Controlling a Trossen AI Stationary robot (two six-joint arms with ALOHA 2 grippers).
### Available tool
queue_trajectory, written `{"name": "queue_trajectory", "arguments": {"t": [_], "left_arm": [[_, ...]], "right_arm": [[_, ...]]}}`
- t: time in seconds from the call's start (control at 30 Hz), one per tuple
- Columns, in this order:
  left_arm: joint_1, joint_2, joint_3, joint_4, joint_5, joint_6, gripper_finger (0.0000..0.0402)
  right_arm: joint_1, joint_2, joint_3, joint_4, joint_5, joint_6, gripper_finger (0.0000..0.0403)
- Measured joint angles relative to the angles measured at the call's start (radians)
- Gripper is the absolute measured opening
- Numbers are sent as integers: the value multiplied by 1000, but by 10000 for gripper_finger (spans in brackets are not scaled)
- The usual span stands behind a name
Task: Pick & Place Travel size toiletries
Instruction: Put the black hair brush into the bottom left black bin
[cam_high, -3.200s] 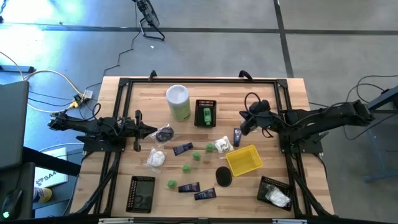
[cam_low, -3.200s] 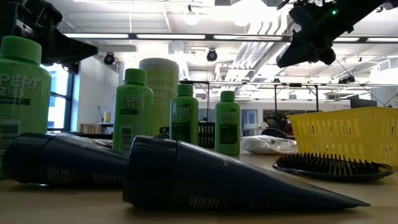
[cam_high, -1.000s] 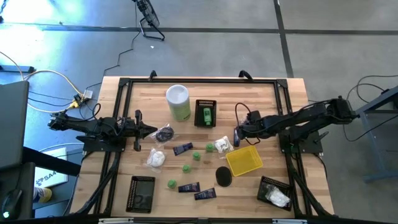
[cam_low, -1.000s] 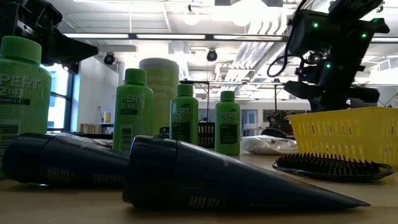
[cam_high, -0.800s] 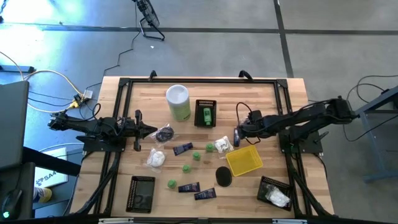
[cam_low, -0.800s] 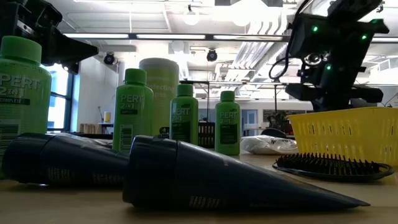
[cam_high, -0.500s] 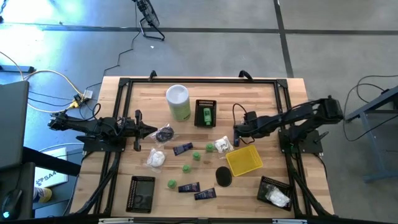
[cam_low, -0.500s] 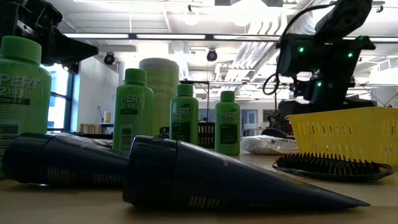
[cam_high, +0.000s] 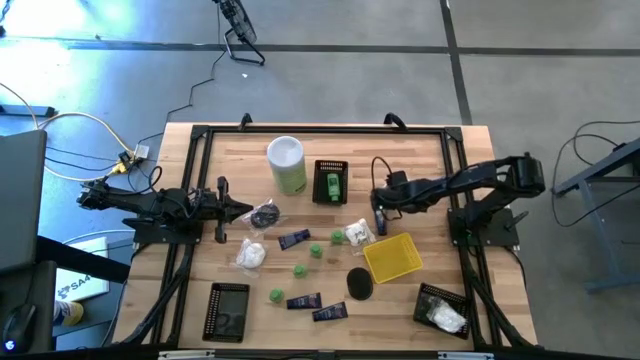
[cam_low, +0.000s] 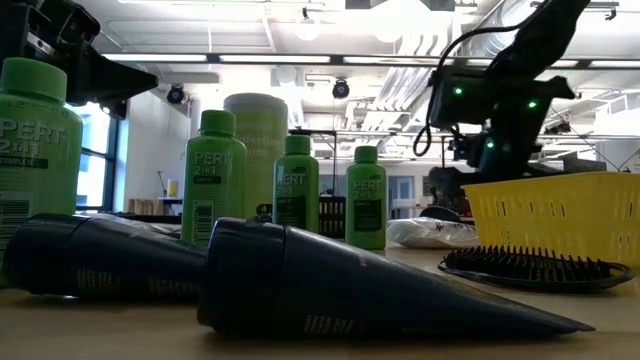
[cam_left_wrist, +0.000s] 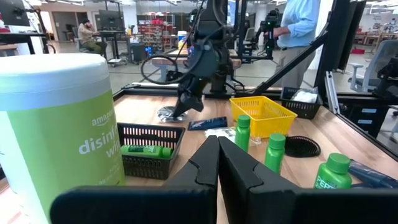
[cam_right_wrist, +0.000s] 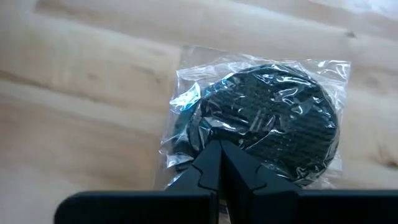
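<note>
My right gripper (cam_high: 378, 208) is shut and low over the table, right of the middle. Its wrist view shows its tips (cam_right_wrist: 219, 149) at the near edge of a dark round piece in a clear plastic packet (cam_right_wrist: 273, 124) lying flat on the wood. The left wrist view shows that packet (cam_left_wrist: 164, 114) beside a navy tube (cam_left_wrist: 208, 122). My left gripper (cam_high: 247, 210) waits shut at the table's left, by another bagged dark piece (cam_high: 264, 214). Green bottles (cam_high: 300, 270), navy tubes (cam_high: 304, 301) and white packets (cam_high: 251, 254) lie across the middle. My right gripper comes at the packet from above, slanting down, with its shut fingertips (cam_right_wrist: 211, 155) over the clear film at the packet's edge (cam_right_wrist: 186, 152). I cannot tell whether they touch the film. The packet lies flat on the table.
A yellow basket (cam_high: 392, 257) stands just near-right of my right gripper. Black mesh baskets stand at the far middle (cam_high: 330, 182), near left (cam_high: 227, 312) and near right (cam_high: 441, 308). A tall white-and-green canister (cam_high: 287, 163) stands at the far side. A black round brush (cam_high: 360, 282) lies near the yellow basket.
My right gripper has gone toward the table's left edge and down, ending low over the bagged dark round piece. My left arm has kept still, and no thing on the table has moved.
</note>
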Motion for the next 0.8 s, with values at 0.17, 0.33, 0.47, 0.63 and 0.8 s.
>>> {"name": "queue_trajectory", "arguments": {"t": [0.17, 0.33, 0.47, 0.63, 0.8], "left_arm": [[0, 0, 0, 0, 2, 0, 3], [0, 0, 0, 0, 2, 0, 3], [0, 0, 0, 0, 1, 0, 3], [0, 0, 0, 0, 1, 0, 3], [0, 0, 0, 0, 0, 0, 3]], "right_arm": [[-57, 1, 0, 84, -9, -97, 2], [-65, -12, -2, 101, -9, -150, 2], [-40, -69, -2, 134, 12, -178, 2], [-19, -141, -1, 137, 14, -245, 2], [-10, -152, 0, 131, -92, -358, 2]]}}
